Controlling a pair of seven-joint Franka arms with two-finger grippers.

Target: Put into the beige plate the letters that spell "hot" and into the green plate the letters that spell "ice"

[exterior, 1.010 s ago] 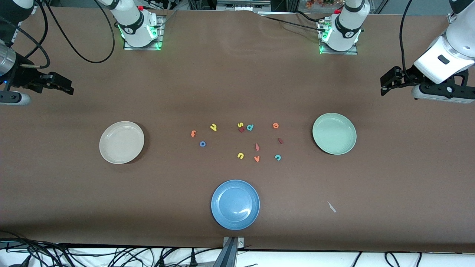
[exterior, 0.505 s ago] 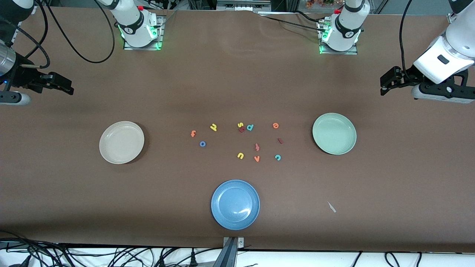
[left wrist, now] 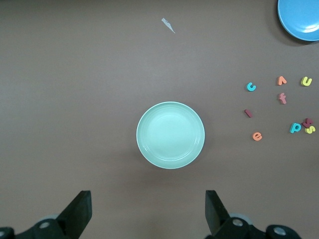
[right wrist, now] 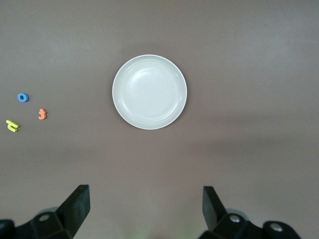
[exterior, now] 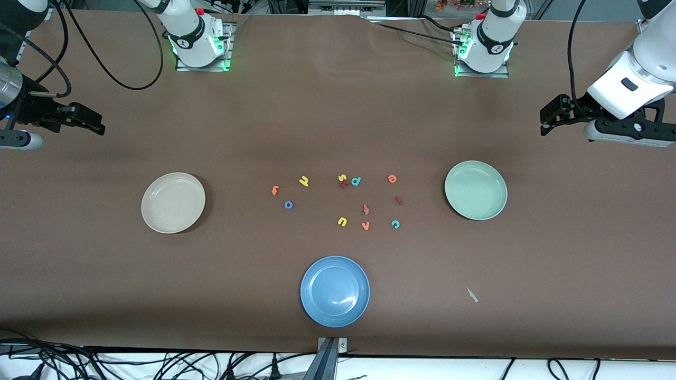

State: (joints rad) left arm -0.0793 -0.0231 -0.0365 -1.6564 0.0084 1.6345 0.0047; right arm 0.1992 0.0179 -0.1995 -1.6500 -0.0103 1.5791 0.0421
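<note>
Left end effector (exterior: 549, 117): raised over bare table near the left arm's end, fingers (left wrist: 79, 211) spread wide, holding nothing; the arm waits.
Right end effector (exterior: 92, 122): raised over bare table near the right arm's end, fingers (right wrist: 77, 206) spread wide, holding nothing; the arm waits.
Green plate (exterior: 476, 190): flat on the table toward the left arm's end, nothing in it.
Beige plate (exterior: 173, 202): flat on the table toward the right arm's end, nothing in it.
Letters for "ice": orange e (exterior: 392, 179), dark red i (exterior: 398, 200) and teal c (exterior: 395, 224) lie on the table between the plates, toward the green plate.
Letters for "hot": yellow h (exterior: 303, 181) and blue o (exterior: 288, 205) lie toward the beige plate, red t in the middle.
Other letters: yellow s (exterior: 341, 178), teal p (exterior: 356, 181), yellow u (exterior: 342, 221), orange v (exterior: 365, 226) in the middle, orange f toward the beige plate.
Blue plate (exterior: 335, 291): nearer the front camera than the letters.
</note>
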